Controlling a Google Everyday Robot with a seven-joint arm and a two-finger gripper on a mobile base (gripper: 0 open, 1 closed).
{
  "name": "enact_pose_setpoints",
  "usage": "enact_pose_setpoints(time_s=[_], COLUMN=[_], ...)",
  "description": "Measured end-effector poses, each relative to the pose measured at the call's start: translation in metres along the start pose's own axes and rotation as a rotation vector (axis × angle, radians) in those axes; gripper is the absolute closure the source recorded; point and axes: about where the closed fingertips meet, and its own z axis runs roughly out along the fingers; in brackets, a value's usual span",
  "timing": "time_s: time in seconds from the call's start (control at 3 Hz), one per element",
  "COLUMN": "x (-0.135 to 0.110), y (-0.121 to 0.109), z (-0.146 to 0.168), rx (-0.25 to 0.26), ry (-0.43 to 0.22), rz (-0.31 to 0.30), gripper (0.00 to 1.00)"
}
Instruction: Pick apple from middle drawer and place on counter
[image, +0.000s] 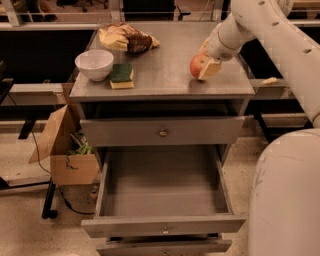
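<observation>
The red apple (197, 65) with a yellowish blush is at the right side of the counter (165, 75), low at its surface. My gripper (204, 64) is opening around the apple, with one tan finger pad (210, 68) on its right side. The arm comes in from the upper right. The middle drawer (162, 186) is pulled wide open below and holds nothing. The shallower drawer (162, 131) above it is shut.
On the counter's left are a white bowl (94, 64) and a green-and-yellow sponge (121, 76); a snack bag (128, 39) lies at the back. An open cardboard box (67, 150) stands on the floor left of the cabinet. The robot's white body (287, 195) fills the lower right.
</observation>
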Motion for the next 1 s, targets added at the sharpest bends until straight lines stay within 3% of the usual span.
enact_pose_setpoints(time_s=[0.33,0.67,1.0], x=[0.0071,0.0152,0.0154], y=[0.0057,0.0111,0.0112], z=[0.0001,-0.0040,-0.0041], rx=[-0.016,-0.022,-0.022], ry=[-0.010,-0.034,-0.034], rz=[0.005,0.013,0.013], gripper=[0.12,0.00,0.00])
